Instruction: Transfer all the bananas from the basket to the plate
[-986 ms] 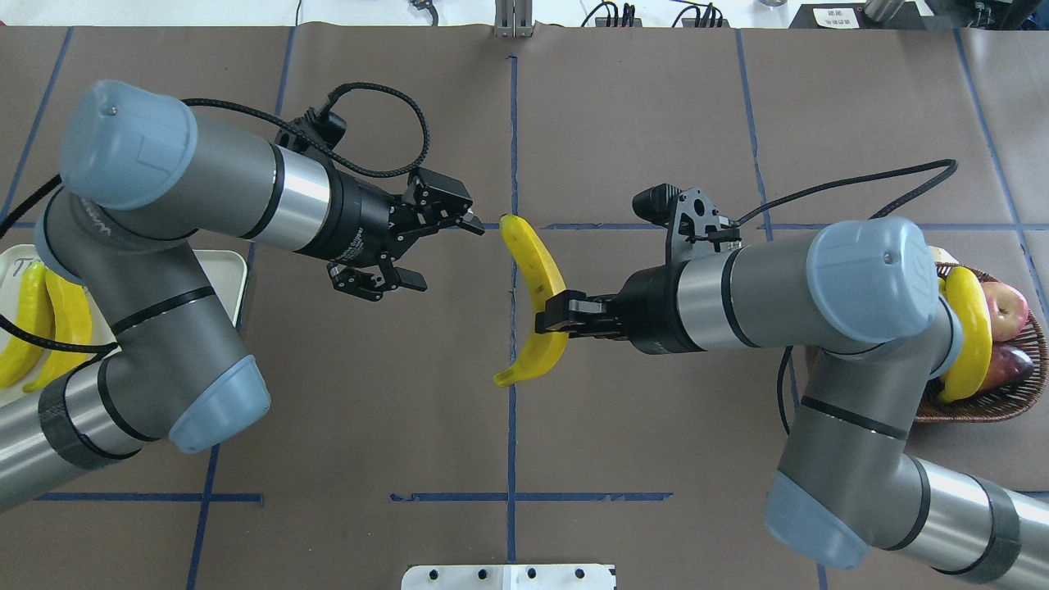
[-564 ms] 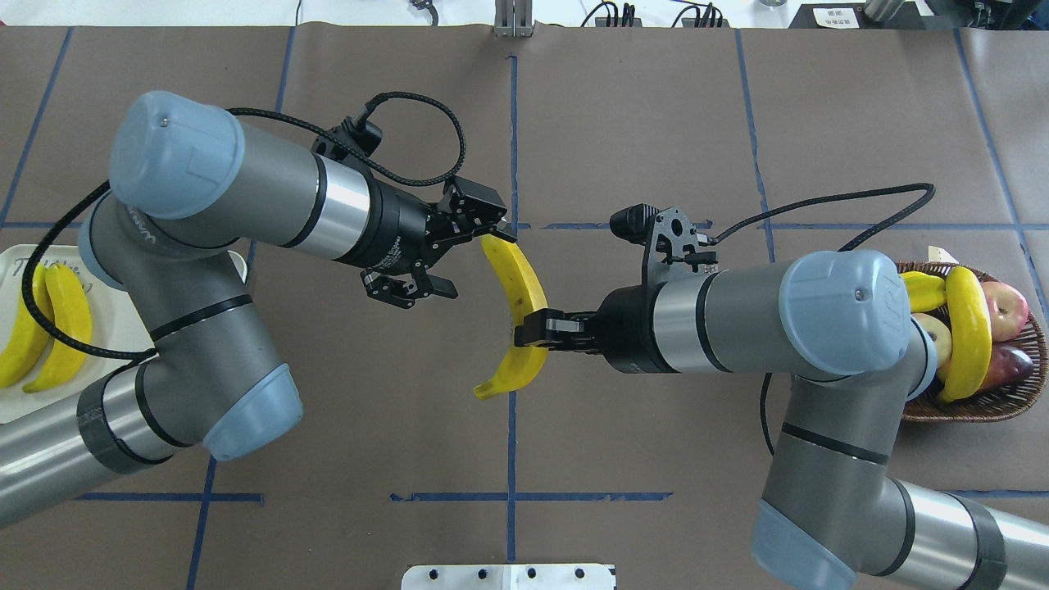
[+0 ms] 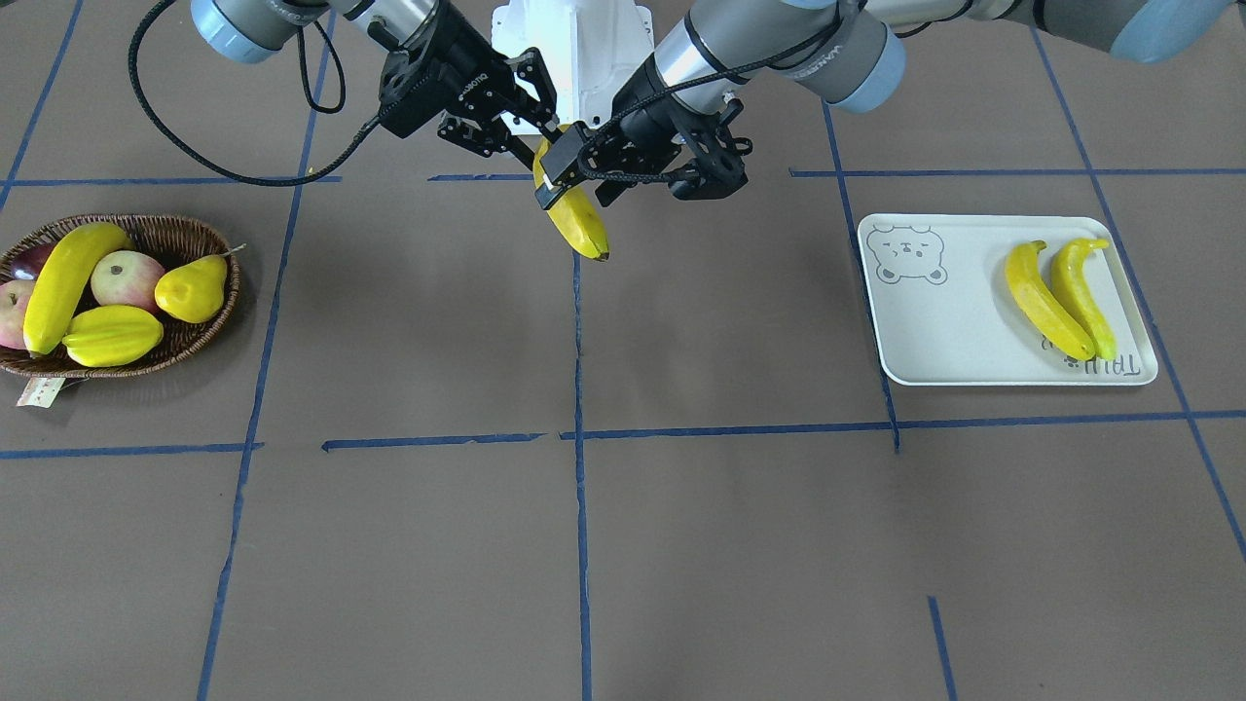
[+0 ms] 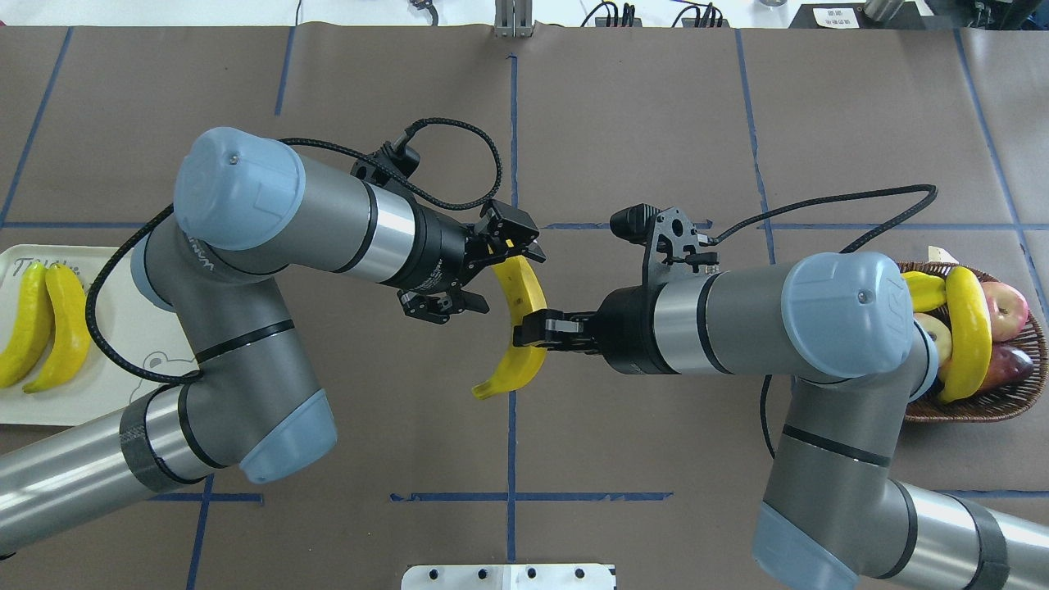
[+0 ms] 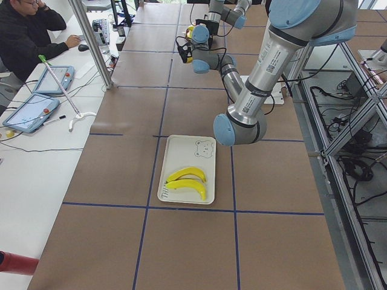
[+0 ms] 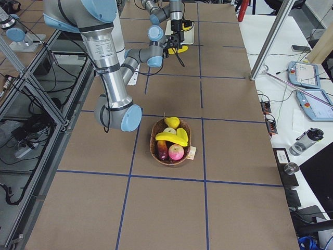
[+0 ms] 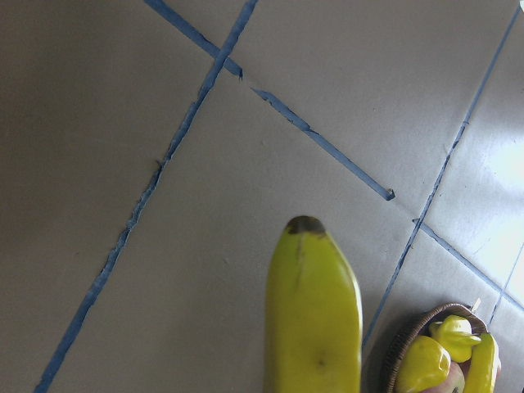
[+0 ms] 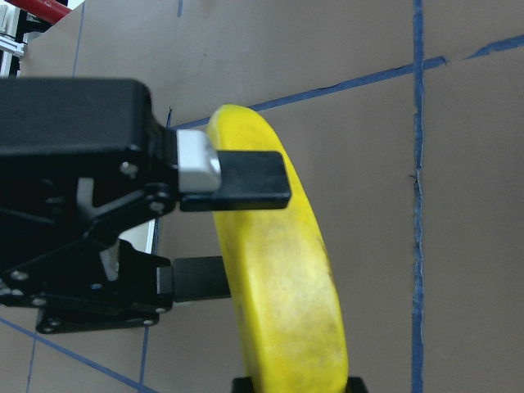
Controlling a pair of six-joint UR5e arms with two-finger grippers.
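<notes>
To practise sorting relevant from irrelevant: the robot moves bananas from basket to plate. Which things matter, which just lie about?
Job: held banana, basket banana, two plate bananas, basket, plate, left gripper, right gripper.
Lying about: pear, starfruit, apples, purple fruit.

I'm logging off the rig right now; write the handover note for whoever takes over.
Right gripper: shut on a banana, held in the air over the table's middle.
Left gripper: open, straddling that banana's far end, not closed on it.
Done: two bananas lie on the plate.
Left: finish this hand-over and plate it, then move the last banana out of the basket.
</notes>
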